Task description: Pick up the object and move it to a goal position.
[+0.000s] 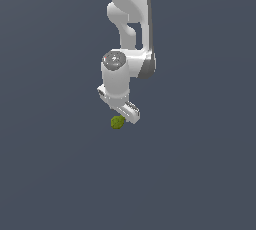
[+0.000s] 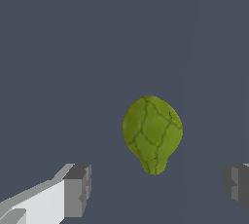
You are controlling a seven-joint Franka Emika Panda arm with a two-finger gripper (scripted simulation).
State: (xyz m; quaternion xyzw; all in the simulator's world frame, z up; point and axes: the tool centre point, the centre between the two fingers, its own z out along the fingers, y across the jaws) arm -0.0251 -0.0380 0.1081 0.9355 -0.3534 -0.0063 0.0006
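Overhead, the white Franka arm [image 1: 127,34] reached down the middle of the exterior view, its wrist housing and hand hanging above a plain dark grey-blue surface [image 1: 55,174]. The gripper [image 1: 125,115] was spread: in the wrist view its two grey fingertips [image 2: 78,190] stood wide apart near opposite edges of the picture, with open floor between them and nothing pinched. The object [image 1: 117,122], a small olive-green lumpy blob, lay on the surface just beside the lower end of the hand, toward the exterior view's left, and was much smaller than the hand. In the wrist view the object [image 2: 152,133] appeared as a rounded, bumpy body with dark vein-like lines across it and one narrower end. It lay beyond the line joining the two fingertips, about midway between them, and neither finger touched it. Whether the fingertips had reached the level of the object could not be determined from either view.
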